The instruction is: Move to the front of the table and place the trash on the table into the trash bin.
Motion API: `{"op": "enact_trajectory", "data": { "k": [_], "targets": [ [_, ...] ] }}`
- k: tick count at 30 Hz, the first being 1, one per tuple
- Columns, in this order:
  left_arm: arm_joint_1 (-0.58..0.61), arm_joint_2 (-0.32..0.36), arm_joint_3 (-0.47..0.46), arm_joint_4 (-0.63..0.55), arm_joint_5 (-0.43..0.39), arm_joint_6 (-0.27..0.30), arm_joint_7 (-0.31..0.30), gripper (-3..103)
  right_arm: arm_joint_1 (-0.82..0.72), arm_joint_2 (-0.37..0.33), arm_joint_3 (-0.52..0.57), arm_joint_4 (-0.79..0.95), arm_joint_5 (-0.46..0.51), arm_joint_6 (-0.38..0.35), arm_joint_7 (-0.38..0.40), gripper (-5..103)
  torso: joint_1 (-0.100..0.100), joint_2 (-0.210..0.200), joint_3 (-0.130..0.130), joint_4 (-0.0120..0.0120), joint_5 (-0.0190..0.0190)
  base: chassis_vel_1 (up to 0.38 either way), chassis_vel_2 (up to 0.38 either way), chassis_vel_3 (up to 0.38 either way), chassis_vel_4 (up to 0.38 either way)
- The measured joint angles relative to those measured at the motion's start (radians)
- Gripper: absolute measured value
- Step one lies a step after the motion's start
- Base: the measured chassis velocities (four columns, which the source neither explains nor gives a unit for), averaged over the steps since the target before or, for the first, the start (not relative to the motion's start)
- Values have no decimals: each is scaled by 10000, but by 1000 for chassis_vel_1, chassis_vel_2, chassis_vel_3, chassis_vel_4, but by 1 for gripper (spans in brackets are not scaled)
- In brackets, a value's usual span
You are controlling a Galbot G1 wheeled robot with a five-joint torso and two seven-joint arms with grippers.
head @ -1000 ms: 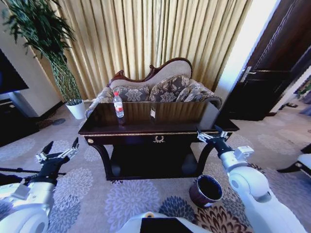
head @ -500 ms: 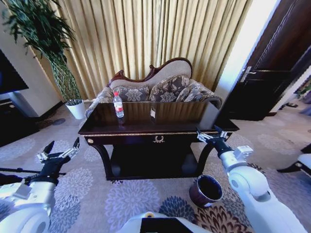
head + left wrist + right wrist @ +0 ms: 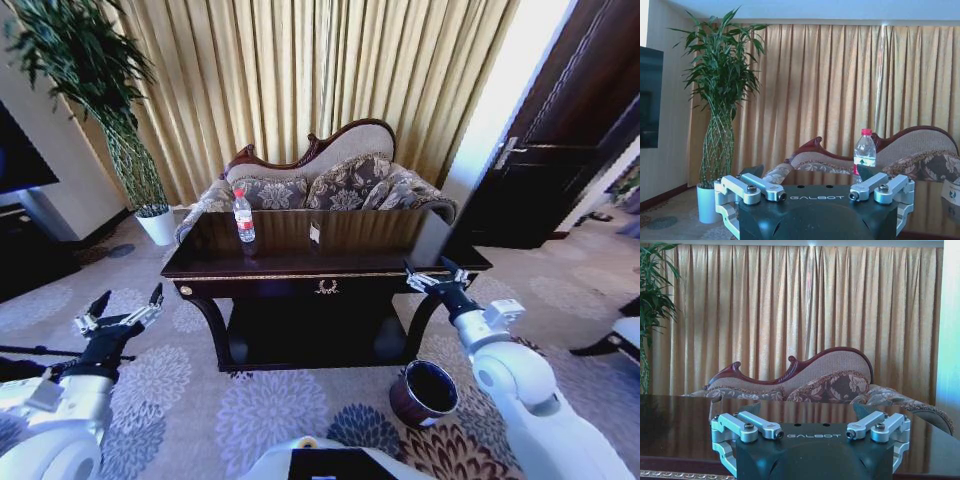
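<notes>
The left hand (image 3: pixel 123 309) hovers wide open over the carpet, left of the counter (image 3: pixel 300 262) and well apart from it. The right hand (image 3: pixel 437 277), also spread wide, sits just beside the counter's near right corner. The bottle (image 3: pixel 243 217) stands upright far left on the counter, a white scrap (image 3: pixel 314 232) near its middle. The trash bin (image 3: pixel 425 392) stands on the floor, near right.

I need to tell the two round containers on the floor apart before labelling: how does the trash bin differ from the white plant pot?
The trash bin is dark brown with a black inside; the plant pot is white. The trash bin stands on the carpet near the table's front right leg, close to the right gripper; the plant pot stands farther back on the left, by the curtain. The bin looks empty; the pot holds a tall green plant. Both are small, round and on the floor.
</notes>
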Motion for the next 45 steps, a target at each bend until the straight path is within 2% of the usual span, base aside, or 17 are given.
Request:
{"op": "enact_trajectory", "data": {
  "k": [17, 23, 45],
  "targets": [
    [-17, 3, 20, 0, 15, -8, 19, 100, 24, -10, -45, 47, -49, 134, -7, 100, 0, 0, 0, -1, 2, -14, -26, 20, 24],
    [59, -42, 5, 0, 29, -43, 75, 100, 5, 16, -148, 37, -545, 385, -18, 100, 0, 0, 0, 0, -2, 0, 0, 0, 0],
    [134, -131, 10, 0, 181, -172, 177, 100, 27, -20, -405, -20, -727, 607, -57, 100, 0, 0, 0, 0, 0, 0, 0, 0, 0]
  ]
}}
